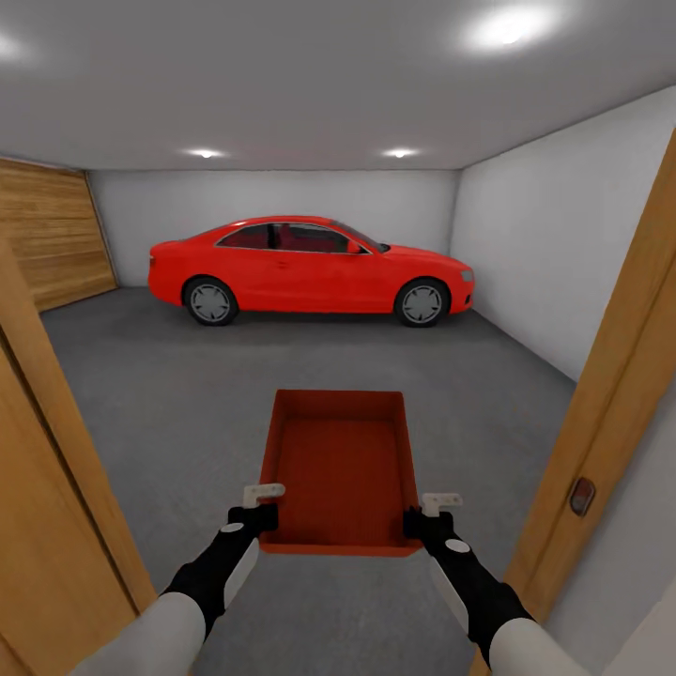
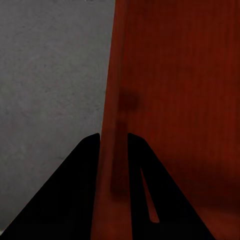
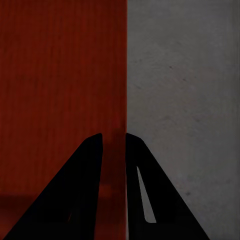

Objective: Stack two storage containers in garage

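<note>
Both grippers pinched the bin's point(image 1: 340, 465) side walls: the left gripper point(image 2: 114, 150) and right gripper point(image 3: 114, 150) each straddled a rim. The bin hung between them above the floor point(image 1: 169, 394), in the garage doorway. The door frame point(image 1: 610, 394) stood close; clipping it might loosen the grip. The wrist views showed the wall between the fingers; the head view showed the car point(image 1: 310, 268).

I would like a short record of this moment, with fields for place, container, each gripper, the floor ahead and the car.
place: doorway into the garage, wooden door frame on both sides
container: one orange-red storage container, open top up, held above the floor
left gripper: shut on the container's left wall
right gripper: shut on its right wall
floor: dark grey concrete
car: red car at the far wall, side-on
</note>
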Tool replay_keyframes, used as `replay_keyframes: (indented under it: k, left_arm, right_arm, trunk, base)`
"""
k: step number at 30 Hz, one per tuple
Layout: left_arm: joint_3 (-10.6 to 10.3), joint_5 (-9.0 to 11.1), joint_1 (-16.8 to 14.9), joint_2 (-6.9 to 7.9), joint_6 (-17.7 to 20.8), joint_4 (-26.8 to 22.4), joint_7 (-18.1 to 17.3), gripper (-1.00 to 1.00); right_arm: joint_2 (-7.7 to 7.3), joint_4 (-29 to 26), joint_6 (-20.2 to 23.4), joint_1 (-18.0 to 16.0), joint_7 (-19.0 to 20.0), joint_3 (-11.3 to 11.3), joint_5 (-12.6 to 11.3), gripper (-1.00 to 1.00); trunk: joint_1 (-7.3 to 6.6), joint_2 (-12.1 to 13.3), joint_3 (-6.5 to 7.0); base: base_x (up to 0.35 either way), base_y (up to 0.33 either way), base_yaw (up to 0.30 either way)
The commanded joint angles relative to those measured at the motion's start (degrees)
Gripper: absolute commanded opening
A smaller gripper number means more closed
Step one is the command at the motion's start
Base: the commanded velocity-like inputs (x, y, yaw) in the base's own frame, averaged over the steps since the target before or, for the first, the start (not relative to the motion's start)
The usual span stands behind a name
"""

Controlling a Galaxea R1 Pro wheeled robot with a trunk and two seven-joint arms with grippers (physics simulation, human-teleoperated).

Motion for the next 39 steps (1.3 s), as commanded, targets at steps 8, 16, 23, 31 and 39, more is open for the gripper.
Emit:
replay_keyframes:
  k: [8,16,23,31,39]
  left_arm:
    - [-0.09,0.81,-0.03,0.09,0.25,0.29,0.73,-1.00]
    - [-0.25,0.81,-0.03,0.09,0.25,0.29,0.72,-1.00]
    - [-0.20,0.80,-0.03,0.09,0.25,0.29,0.72,-1.00]
    - [-0.20,0.81,-0.03,0.09,0.25,0.29,0.73,-1.00]
    - [-0.14,0.87,-0.03,0.09,0.25,0.29,0.73,-1.00]
  right_arm:
    - [-0.17,-0.18,0.09,-0.04,-0.76,0.66,-0.94,-1.00]
    - [-0.17,-0.18,0.02,-0.04,-0.82,0.97,-1.28,-1.00]
    - [-0.17,-0.18,0.01,-0.04,-0.84,1.03,-1.33,-1.00]
    - [-0.17,-0.18,0.01,-0.06,-0.85,1.04,-1.34,-1.00]
    - [-0.17,-0.18,0.01,-0.04,-0.85,0.41,-0.63,-1.00]
  trunk:
    - [0.01,-0.05,-0.07]
    - [0.01,-0.05,-0.07]
    - [0.01,-0.05,-0.07]
    - [0.01,-0.05,-0.07]
    - [0.01,-0.05,-0.07]
  base:
    - [0.123,0.002,-0.003]
    - [0.321,0.000,0.000]
    - [0.321,0.000,0.000]
    - [0.320,0.000,0.000]
    - [0.321,0.000,0.000]
